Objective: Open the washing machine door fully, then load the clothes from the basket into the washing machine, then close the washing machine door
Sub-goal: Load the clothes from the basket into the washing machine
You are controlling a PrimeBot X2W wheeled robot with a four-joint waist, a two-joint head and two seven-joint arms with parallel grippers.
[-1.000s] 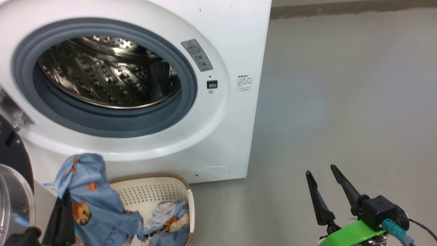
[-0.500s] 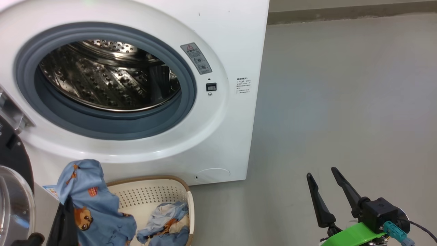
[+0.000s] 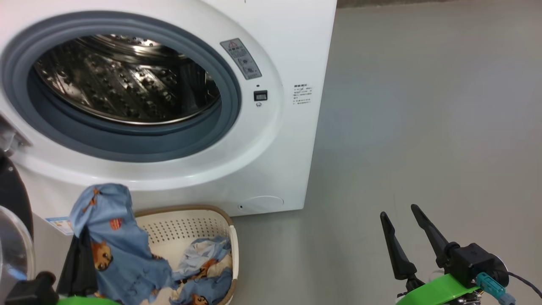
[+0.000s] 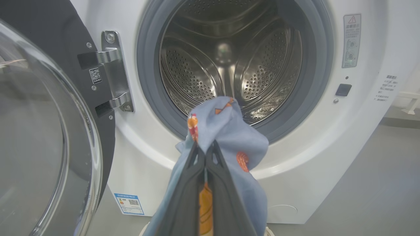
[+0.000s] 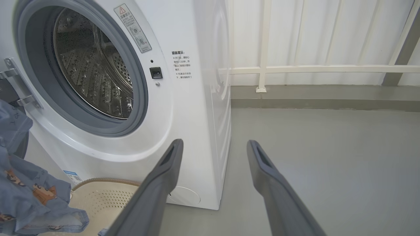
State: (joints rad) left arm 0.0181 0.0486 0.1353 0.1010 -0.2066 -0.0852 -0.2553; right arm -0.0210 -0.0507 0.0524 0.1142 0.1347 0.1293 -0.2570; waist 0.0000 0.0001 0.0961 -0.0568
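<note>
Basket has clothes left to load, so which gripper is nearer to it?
Left. The left gripper, holding a garment, is at the basket's left end; right gripper stands far off to its right.

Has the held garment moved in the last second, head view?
No. The camera shifted; the garment hangs just as before beside the label sticker, in the left gripper.

You see a smooth grey floor [image 3: 423,106] that reaches to a white panelled wall [image 5: 328,32]. Before this wall stands a cream rail [image 5: 311,69] with thin posts, and a darker grey strip [image 5: 311,98] runs along the wall's foot. The light is soft and even.
</note>
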